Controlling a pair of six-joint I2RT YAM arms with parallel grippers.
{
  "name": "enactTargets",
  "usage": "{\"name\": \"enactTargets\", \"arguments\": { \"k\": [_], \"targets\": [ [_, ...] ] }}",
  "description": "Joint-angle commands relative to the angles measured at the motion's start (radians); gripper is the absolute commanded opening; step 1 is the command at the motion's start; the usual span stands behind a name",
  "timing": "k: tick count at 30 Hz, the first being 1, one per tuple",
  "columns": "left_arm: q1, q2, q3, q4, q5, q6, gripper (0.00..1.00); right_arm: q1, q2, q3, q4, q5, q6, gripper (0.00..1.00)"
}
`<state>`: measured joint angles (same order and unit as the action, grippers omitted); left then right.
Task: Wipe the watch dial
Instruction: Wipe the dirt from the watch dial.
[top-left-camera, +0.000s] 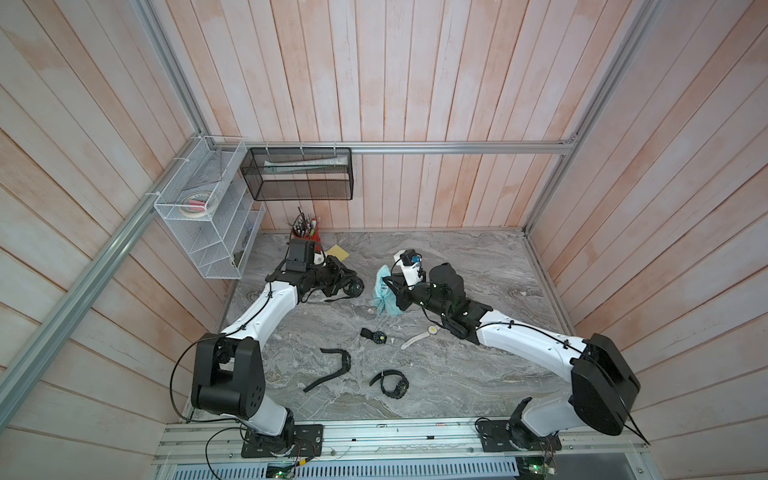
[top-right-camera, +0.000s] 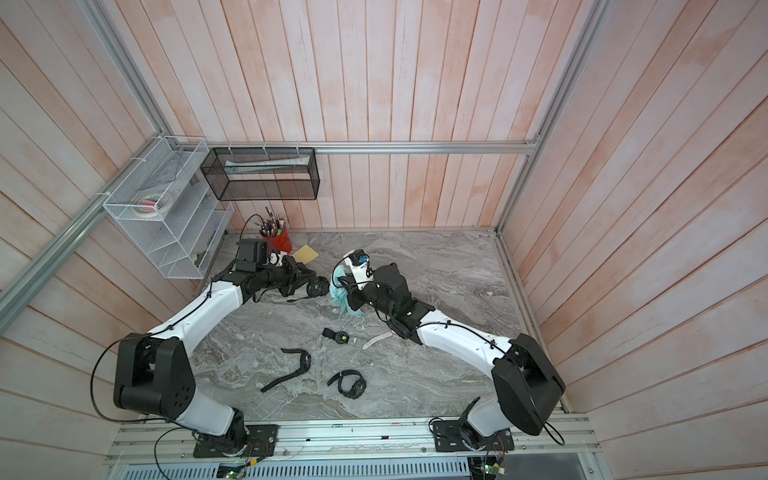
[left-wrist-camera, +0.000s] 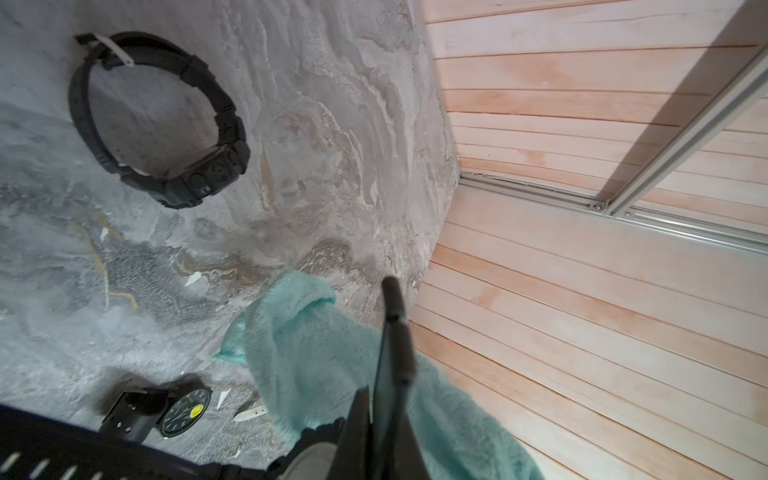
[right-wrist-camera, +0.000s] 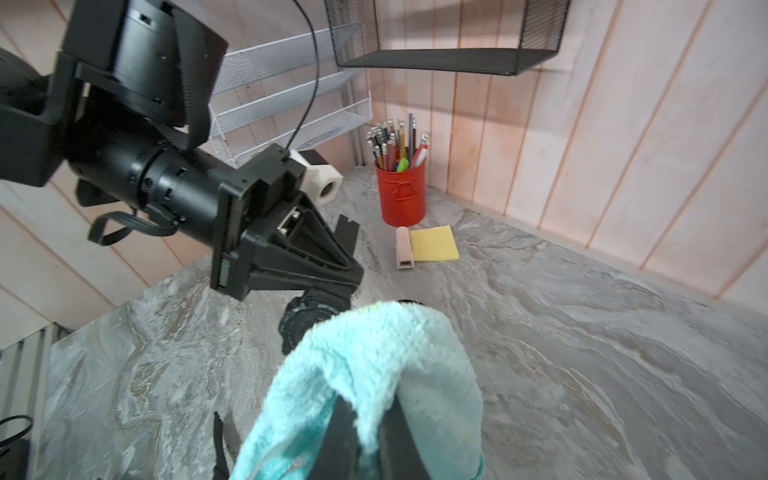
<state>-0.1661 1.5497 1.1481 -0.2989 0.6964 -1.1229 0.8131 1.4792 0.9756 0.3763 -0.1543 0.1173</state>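
My left gripper (top-left-camera: 348, 283) is shut on the strap of a black watch (top-left-camera: 354, 287), held well above the table's middle. In the left wrist view the thin strap (left-wrist-camera: 393, 332) sticks out past the shut jaws. My right gripper (right-wrist-camera: 368, 419) is shut on a fluffy teal cloth (right-wrist-camera: 374, 345), which drapes over its fingers. In both top views the cloth (top-right-camera: 343, 301) hangs right beside the watch (top-right-camera: 316, 286). From the right wrist view the cloth covers part of the watch (right-wrist-camera: 303, 322) and its dial. Whether they touch I cannot tell.
Several other watches lie on the marble table: one with a yellow dot (top-left-camera: 377, 337), a white one (top-left-camera: 419, 337), two black ones (top-left-camera: 332, 370) (top-left-camera: 392, 383). A red pen cup (top-left-camera: 311, 232) and yellow notes (top-left-camera: 337, 252) stand at the back, under white (top-left-camera: 208, 216) and black (top-left-camera: 299, 174) wire shelves.
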Motion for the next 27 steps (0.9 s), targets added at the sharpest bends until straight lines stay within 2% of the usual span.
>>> {"name": "enactTargets", "arguments": {
  "k": [1, 12, 22, 27],
  "targets": [
    [0.004, -0.031, 0.019, 0.065, 0.037, -0.008, 0.05, 0.026, 0.028, 0.044, 0.055, -0.058, -0.031, 0.00],
    [-0.041, -0.055, 0.002, 0.136, 0.039, -0.044, 0.05, 0.051, 0.147, 0.164, -0.004, -0.045, 0.006, 0.00],
    [-0.062, -0.059, -0.036, 0.263, 0.083, -0.123, 0.05, 0.051, 0.244, 0.277, -0.187, 0.090, 0.031, 0.00],
    [-0.051, -0.060, -0.042, 0.302, 0.095, -0.154, 0.04, 0.051, 0.281, 0.327, -0.261, 0.113, 0.025, 0.00]
  ]
}}
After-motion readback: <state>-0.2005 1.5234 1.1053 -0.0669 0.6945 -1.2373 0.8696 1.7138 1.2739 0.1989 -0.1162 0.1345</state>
